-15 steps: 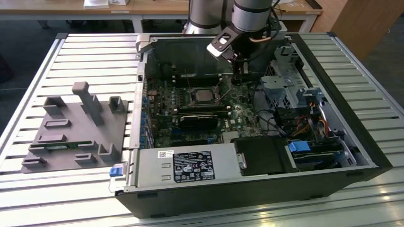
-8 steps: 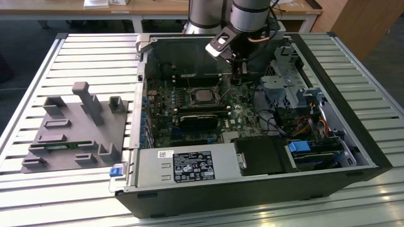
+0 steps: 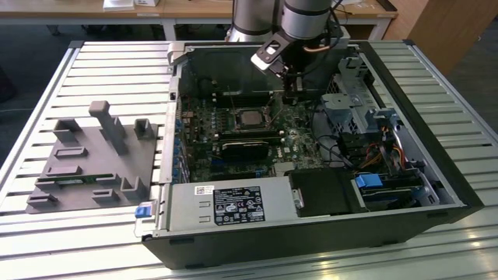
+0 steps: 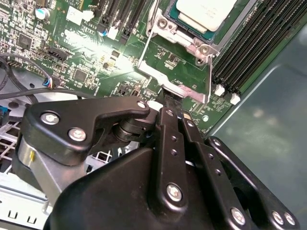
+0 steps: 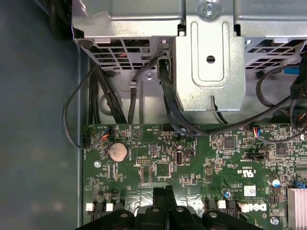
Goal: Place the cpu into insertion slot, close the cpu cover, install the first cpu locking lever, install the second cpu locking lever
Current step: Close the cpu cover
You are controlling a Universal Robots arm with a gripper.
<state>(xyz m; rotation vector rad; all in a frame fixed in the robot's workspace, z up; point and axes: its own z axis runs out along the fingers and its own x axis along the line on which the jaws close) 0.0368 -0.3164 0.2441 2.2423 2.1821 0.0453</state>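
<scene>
Step in hand: cover closure. cpu (image 4: 206,12) seated in insertion slot (image 4: 188,29), face uncovered. cpu cover (image 4: 184,91) hinged up, off slot, free edge at tip of gripper (image 4: 169,101); contact not discernible. Fingers pressed together, nothing visibly pinched. Judgement: closure calls for steady push on free edge, down over cpu, chip undisturbed. Computer case (image 3: 311,239) lies open on slatted metal table (image 3: 116,64); grey fixture block (image 3: 93,169) at exterior view's left; wooden desks (image 3: 195,9) behind.

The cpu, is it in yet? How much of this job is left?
Done: the cpu sits in the insertion slot. In hand: the gripper, shut, is at the edge of the cpu cover, which is swung open. Left: shutting it, then the two lever steps.
</scene>
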